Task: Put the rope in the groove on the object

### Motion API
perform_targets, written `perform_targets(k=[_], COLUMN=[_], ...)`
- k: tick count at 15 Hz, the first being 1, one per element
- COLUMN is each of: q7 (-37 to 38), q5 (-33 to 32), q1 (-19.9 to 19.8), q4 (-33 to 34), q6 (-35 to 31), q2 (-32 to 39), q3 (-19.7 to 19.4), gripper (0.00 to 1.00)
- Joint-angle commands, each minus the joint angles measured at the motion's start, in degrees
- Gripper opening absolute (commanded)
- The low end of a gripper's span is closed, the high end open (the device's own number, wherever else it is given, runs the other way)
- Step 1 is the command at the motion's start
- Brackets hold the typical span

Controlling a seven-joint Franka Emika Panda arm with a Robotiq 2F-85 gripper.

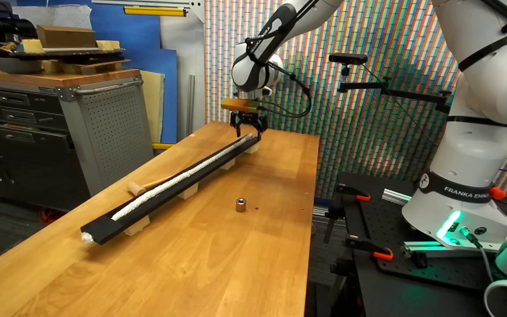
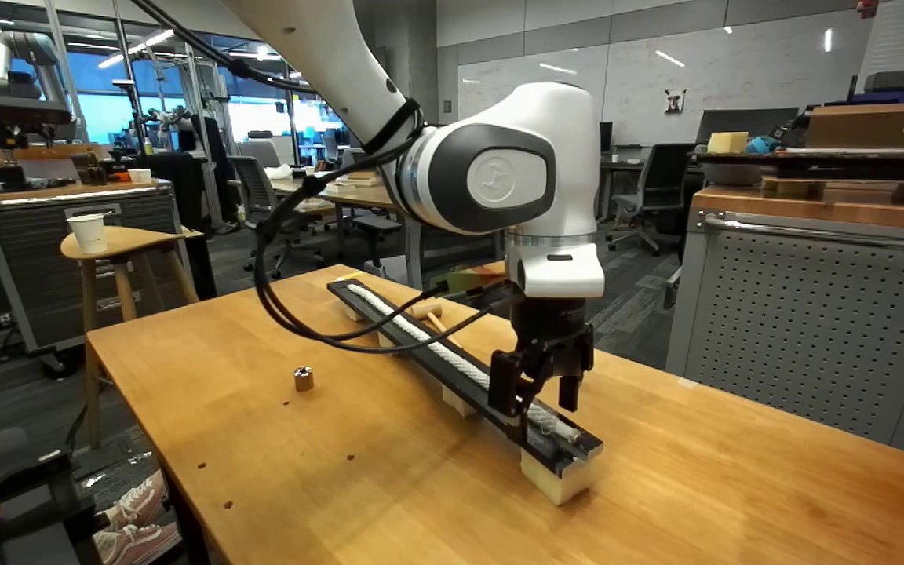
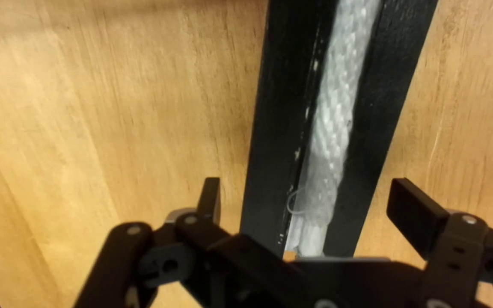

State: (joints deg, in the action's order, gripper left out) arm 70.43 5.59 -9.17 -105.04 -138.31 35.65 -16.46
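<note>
The white rope [image 1: 183, 176] lies lengthwise along the top of the long black bar [image 1: 99, 225] in both exterior views [image 2: 461, 362]. In the wrist view the rope [image 3: 336, 102] sits along the groove [image 3: 292, 236] of the bar [image 3: 283, 107], nearer its right wall, with a narrow gap on the left. The rope's end shows near the bottom. A frayed white tuft [image 1: 87, 237] shows at the bar's opposite end. My gripper [image 3: 305, 186] is open and empty over the rope's end, its fingers on either side of the bar [image 1: 250, 132], also in an exterior view [image 2: 540, 412].
Pale blocks [image 1: 189, 191] support the bar above the wooden table [image 1: 218, 259]. A wooden mallet [image 1: 137, 188] lies beside the bar. A small metal cylinder [image 1: 240, 205] stands on the table on the opposite side. The arm's cable loop [image 2: 279, 314] hangs beside the wrist.
</note>
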Motion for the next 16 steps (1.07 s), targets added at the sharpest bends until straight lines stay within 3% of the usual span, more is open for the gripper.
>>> perform_targets(k=[1,7,16], q7=[-1.61,-6.59,-23.33], q5=[0.82,0.25,2.36], q1=[-0.48,0.8,1.41], q4=[-1.18,-1.65,-1.77], q6=[-1.82,-4.56,1.01], q2=[-1.4,-6.72,-16.22], q3=[0.3,2.0,7.46], gripper=[1.0,1.0,1.0])
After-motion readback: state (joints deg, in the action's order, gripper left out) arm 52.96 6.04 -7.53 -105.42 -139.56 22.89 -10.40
